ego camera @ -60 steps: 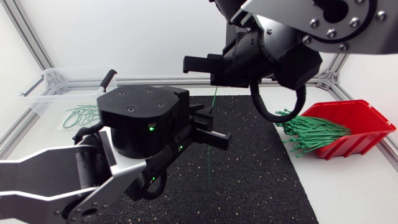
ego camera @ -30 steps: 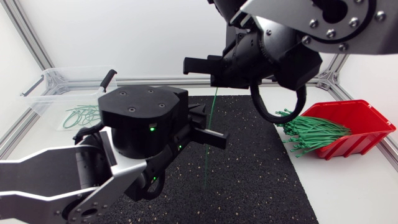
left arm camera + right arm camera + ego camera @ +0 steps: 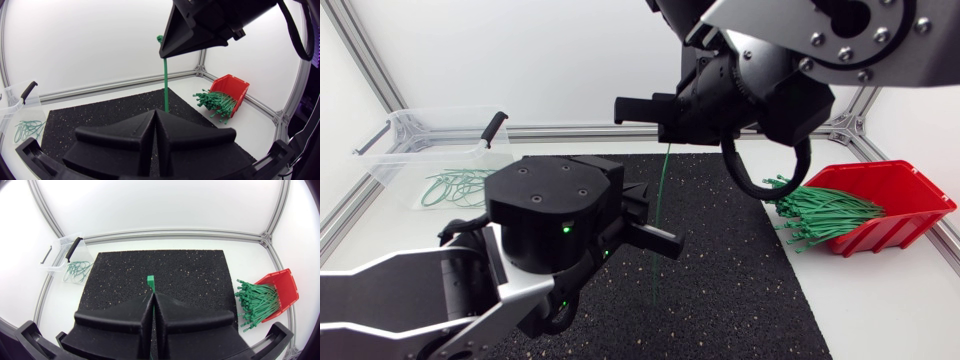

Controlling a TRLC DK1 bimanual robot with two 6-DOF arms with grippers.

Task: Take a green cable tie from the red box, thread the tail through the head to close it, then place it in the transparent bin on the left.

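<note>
- Right claw (image 3: 152, 298) is pinching the tie (image 3: 150, 282) near its head, tail dangling straight down over the mat (image 3: 740, 260).
- Left claw (image 3: 156, 114) is sitting pressed together, tie hanging just ahead of its tips.
- Box (image 3: 890, 195) and bin (image 3: 410, 150) are flanking the mat.

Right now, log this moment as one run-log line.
right gripper: shut on cable tie | left gripper: shut, tie just ahead | tie: straight, unthreaded

A lab test cell: aluminium frame (image 3: 375, 68), white panels (image 3: 520, 50), black mat (image 3: 740, 260).

Silver-grey links (image 3: 390, 290), black screwed joints (image 3: 555, 200), green LEDs (image 3: 565, 229), black cable (image 3: 760, 188)
</note>
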